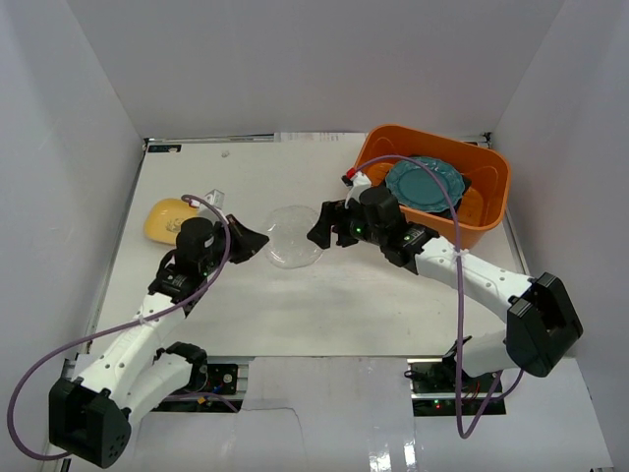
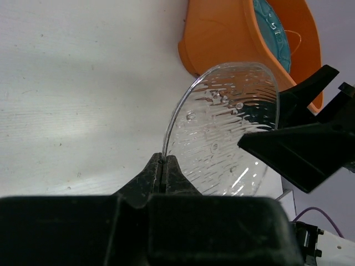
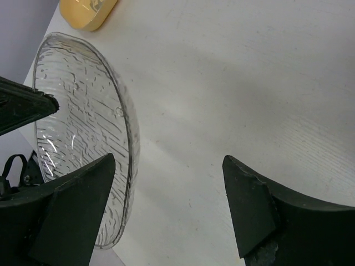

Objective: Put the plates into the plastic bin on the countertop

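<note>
Held clear plate [image 1: 293,236] roughly flat, over mid tabletop [image 1: 344,315].
Clamped its rim in left gripper [image 2: 165,166]; spread right gripper [image 3: 166,194] wide at the opposite rim, toward the plastic bin [image 1: 491,211], gripping nothing.

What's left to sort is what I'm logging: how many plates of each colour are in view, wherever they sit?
clear plate: 1
yellow plate: 1
teal plate: 1
Total: 3

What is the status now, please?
Left gripper shut on clear plate rim. Right gripper open, beside the plate. Teal plate already in orange bin.
</note>
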Robot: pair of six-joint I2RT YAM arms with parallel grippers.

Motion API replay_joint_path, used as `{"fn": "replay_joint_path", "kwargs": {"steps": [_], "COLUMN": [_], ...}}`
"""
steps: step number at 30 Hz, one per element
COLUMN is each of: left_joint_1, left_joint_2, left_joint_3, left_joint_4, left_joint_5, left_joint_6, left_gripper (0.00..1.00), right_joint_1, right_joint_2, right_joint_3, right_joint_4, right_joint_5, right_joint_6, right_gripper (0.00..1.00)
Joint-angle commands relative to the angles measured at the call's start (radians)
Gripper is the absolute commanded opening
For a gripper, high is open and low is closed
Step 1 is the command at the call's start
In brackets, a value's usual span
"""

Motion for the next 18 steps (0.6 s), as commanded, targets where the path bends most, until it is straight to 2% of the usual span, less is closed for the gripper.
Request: {"fn": "replay_joint_path", "kwargs": {"steps": [1,2,3,4,5,6,9,10,12,13,15,16,18], "left_joint_1": [-0.003,-0.003,-0.004,-0.004,-0.004,-0.004,-0.003,-0.001,-0.001,0.002,0.033,0.057,0.146], "left_joint_2": [-0.017,-0.014,-0.004,0.0,0.0,0.002,0.003,0.008,0.005,-0.007,-0.013,-0.012,0.012], "left_joint_3": [0.035,0.035,0.038,0.039,0.041,0.048,0.083,0.097,0.122,0.128,0.122,0.117,0.11], "left_joint_4": [-0.04,-0.042,-0.047,-0.051,-0.059,-0.079,-0.137,-0.157,-0.204,-0.215,-0.22,-0.217,-0.2], "left_joint_5": [0.041,0.047,0.051,0.048,0.036,-0.003,-0.141,-0.18,-0.278,-0.389,-0.486,-0.514,-0.482], "left_joint_6": [0.039,0.042,0.046,0.051,0.056,0.072,0.095,0.097,0.109,0.108,0.103,0.097,0.068], "left_gripper": [0.0,0.0,0.0,0.05,0.18,0.44,0.78,0.89,0.93,0.97,0.98,0.98,0.98], "right_joint_1": [0.006,0.008,0.008,0.008,0.006,0.003,-0.041,-0.102,-0.181,-0.259,-0.336,-0.421,-0.55], "right_joint_2": [0.017,0.019,0.013,0.008,0.002,-0.007,-0.004,-0.003,-0.018,-0.032,-0.072,-0.076,-0.075], "right_joint_3": [0.034,0.032,0.031,0.037,0.041,0.063,0.104,0.115,0.135,0.137,0.143,0.149,0.156], "right_joint_4": [0.061,0.07,0.085,0.09,0.093,0.09,0.088,0.093,0.093,0.087,0.067,0.05,-0.002], "right_joint_5": [0.016,0.014,0.025,0.035,0.048,0.07,0.059,0.033,-0.021,-0.038,-0.026,-0.032,-0.05], "right_joint_6": [0.027,0.031,0.039,0.041,0.042,0.039,0.044,0.053,0.07,0.07,0.053,0.032,0.018], "right_gripper": [0.82,0.71,0.4,0.25,0.15,0.08,0.08,0.08,0.08,0.08,0.08,0.08,0.08]}}
